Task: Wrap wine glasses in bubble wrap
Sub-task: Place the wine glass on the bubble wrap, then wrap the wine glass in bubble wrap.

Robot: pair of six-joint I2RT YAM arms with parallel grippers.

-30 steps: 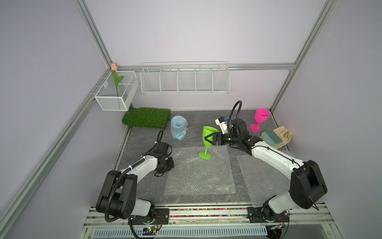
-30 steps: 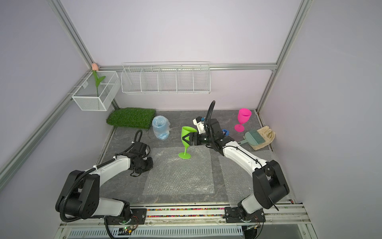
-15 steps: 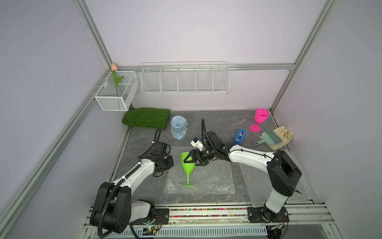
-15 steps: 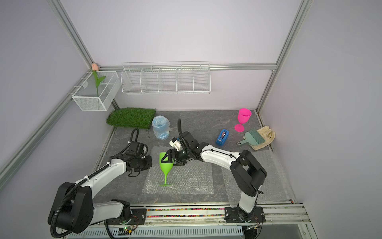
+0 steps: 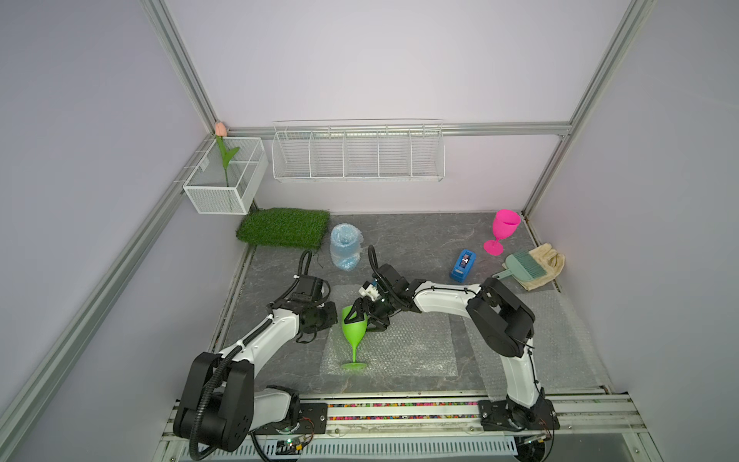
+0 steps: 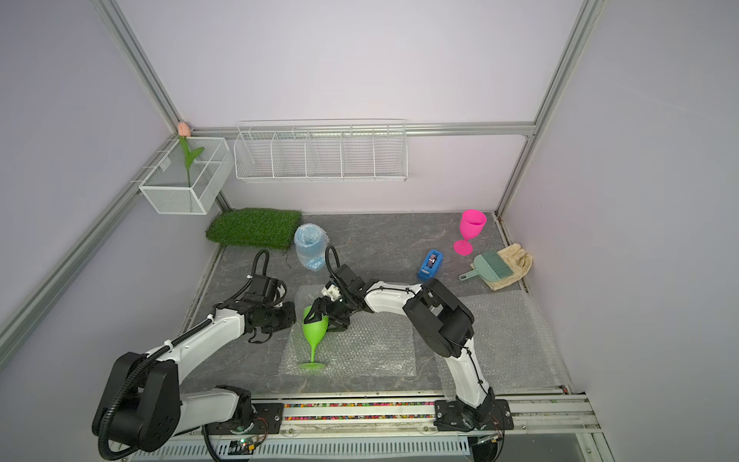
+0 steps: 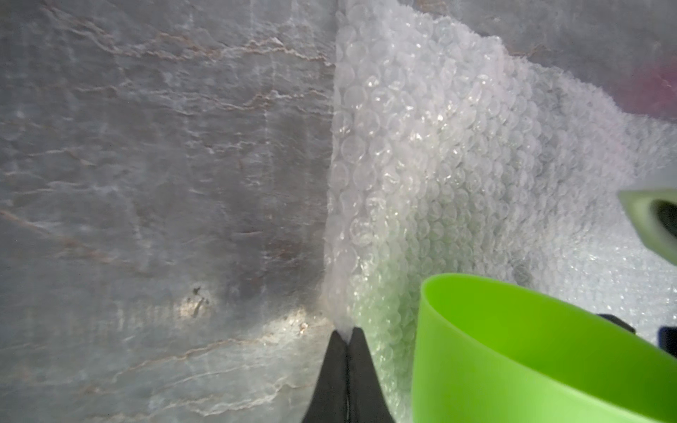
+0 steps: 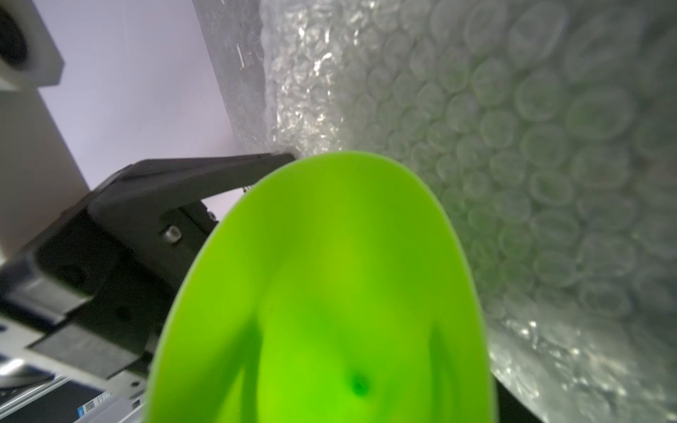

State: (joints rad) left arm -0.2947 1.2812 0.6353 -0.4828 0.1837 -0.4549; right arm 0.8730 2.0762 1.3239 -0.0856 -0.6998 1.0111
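Lower centre: the green goblet [image 5: 354, 334], just carried forward from the rear, was being laid on its side on the bubble wrap sheet [image 5: 404, 352], its bowl grasped by the right gripper [image 5: 366, 320]. The left gripper [image 7: 346, 338] was clenched on the sheet's edge. Wrapping could likely begin. Upper right, the pink goblet [image 5: 504, 228] waited.
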